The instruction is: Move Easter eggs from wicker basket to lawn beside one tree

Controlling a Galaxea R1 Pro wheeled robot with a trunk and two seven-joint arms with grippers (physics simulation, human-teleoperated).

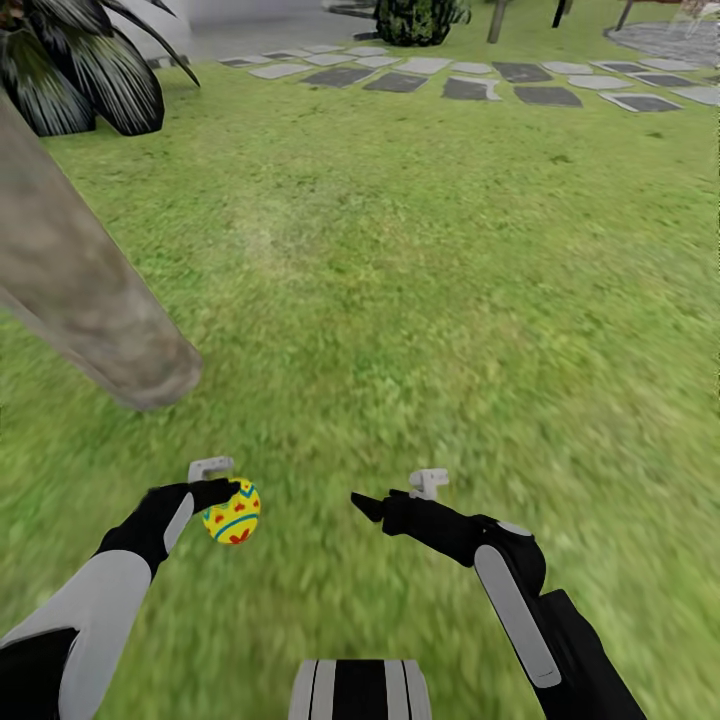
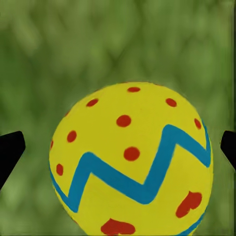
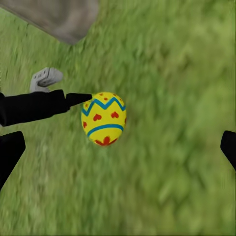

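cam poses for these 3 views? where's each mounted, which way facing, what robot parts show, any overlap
Head: on the robot's head, facing forward and down over the lawn; both arms show, left gripper with the egg, right gripper, tree trunk at left.
Left wrist: along its fingers, the egg close up over grass.
Right wrist: faces the left gripper, its egg and the trunk base.
Shared: all three see the egg.

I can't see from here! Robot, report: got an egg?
Left tool open around egg, not gripping it. Right tool open, empty. Tree close ahead-left on the lawn. Nothing in the way.
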